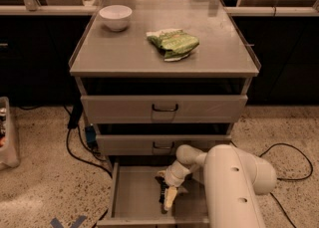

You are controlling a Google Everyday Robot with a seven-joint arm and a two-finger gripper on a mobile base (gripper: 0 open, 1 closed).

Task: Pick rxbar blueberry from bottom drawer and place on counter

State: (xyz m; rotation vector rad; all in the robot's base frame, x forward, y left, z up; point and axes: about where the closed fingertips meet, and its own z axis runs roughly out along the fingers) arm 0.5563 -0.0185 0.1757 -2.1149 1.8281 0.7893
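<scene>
Much of the small dark-wrapped rxbar blueberry (162, 197) hides beside the pale gripper (168, 198), down in the open grey metal bottom drawer (132, 192). Its long axis seems to run front-to-back. Whether the gripper clasps it cannot be told.

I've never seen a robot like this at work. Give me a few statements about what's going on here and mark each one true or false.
1. The bottom drawer is pulled open. True.
2. The gripper hangs above the counter. False: it is down inside the bottom drawer.
3. A white bowl stands on the counter. True.
4. The green bag lies in the bottom drawer. False: it lies on the counter, to the right of the white bowl.
</scene>
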